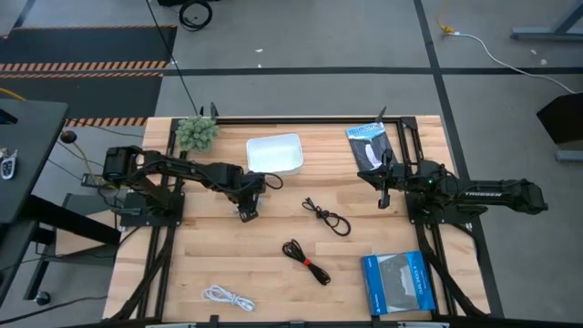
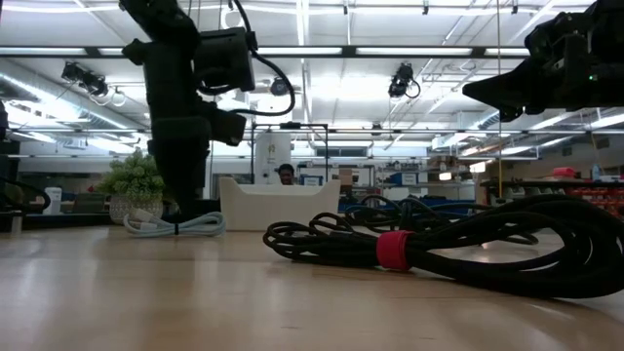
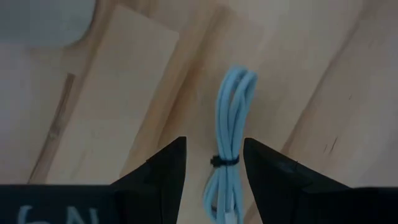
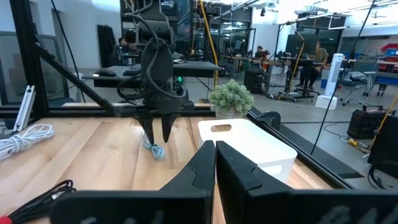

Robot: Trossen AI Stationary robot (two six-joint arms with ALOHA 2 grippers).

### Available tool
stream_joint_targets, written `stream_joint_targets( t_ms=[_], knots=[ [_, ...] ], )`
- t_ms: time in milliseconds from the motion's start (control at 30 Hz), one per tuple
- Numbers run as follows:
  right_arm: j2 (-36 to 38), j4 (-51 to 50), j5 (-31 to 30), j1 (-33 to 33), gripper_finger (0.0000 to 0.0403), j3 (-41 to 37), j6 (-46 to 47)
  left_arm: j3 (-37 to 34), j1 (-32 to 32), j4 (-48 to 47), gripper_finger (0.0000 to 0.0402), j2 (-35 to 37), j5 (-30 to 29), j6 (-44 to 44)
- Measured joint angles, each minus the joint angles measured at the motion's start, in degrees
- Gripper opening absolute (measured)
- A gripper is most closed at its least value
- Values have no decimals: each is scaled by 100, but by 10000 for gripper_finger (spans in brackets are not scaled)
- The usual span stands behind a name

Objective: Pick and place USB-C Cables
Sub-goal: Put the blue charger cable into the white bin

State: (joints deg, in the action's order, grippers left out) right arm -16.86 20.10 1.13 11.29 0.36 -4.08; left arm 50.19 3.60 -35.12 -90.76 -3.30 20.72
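A short pale blue-grey cable bundle [image 3: 233,106] lies flat on the wooden table, near the white tray [image 1: 273,153]. My left gripper [image 3: 214,146] points down over it, open, with one finger on each side of the bundle at its dark tie, and does not touch it. It also shows in the low view [image 2: 177,230] and the high view [image 1: 248,211]. A black cable [image 1: 326,217], a black cable with a red tie [image 1: 305,260] and a white cable [image 1: 228,297] lie on the table. My right gripper [image 4: 215,163] is shut and empty, held above the table's right side [image 1: 384,196].
A small green plant [image 1: 196,134] stands at the far left. A dark packet [image 1: 369,146] lies at the far right, and a flat blue packet [image 1: 398,282] lies near the front right. Black frame rails run along the table's left and right sides.
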Motion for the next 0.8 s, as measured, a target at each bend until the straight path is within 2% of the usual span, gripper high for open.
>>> stream_joint_targets(
  t_ms=[333,633,800],
  knots=[
    [0,0,0,-1,20,1,-1,-1,-55,89,166,-1,10,-220],
    [-1,-2,1,-1,20,2,-2,-2,84,60,130,-108,215,-478],
    [-1,-2,1,0,20,0,-1,-2,43,72,125,-389,456,-479]
  ],
)
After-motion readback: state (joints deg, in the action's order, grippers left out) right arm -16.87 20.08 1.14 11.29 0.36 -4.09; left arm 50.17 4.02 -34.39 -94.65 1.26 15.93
